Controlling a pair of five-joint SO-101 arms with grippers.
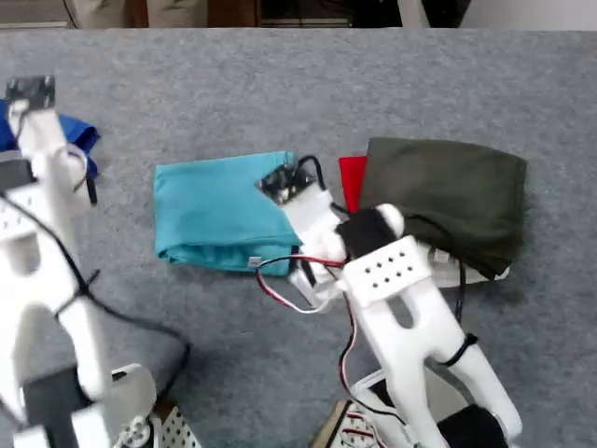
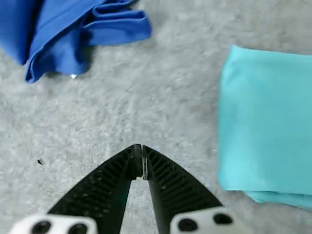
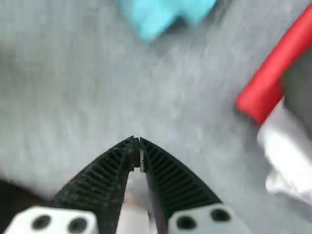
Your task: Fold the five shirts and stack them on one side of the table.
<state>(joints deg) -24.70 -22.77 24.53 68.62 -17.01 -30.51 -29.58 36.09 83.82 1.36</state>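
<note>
Closed, empty: left gripper (image 2: 138,163), right gripper (image 3: 136,153). Folded teal shirt (image 1: 219,213) left of green-topped stack (image 1: 448,196). Best: pinch all layers, lift flat across.

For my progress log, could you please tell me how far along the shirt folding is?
Done: green shirt stacked over red shirt and white shirt; teal shirt folded, lying beside them. In hand: nothing, left claw and right claw are shut, empty. Left: folding the crumpled blue shirt, stacking both.

A grey, felt-like table (image 1: 233,93) — beyond its far edge, brown wood (image 1: 229,11) and a pale wall (image 1: 532,11).
</note>
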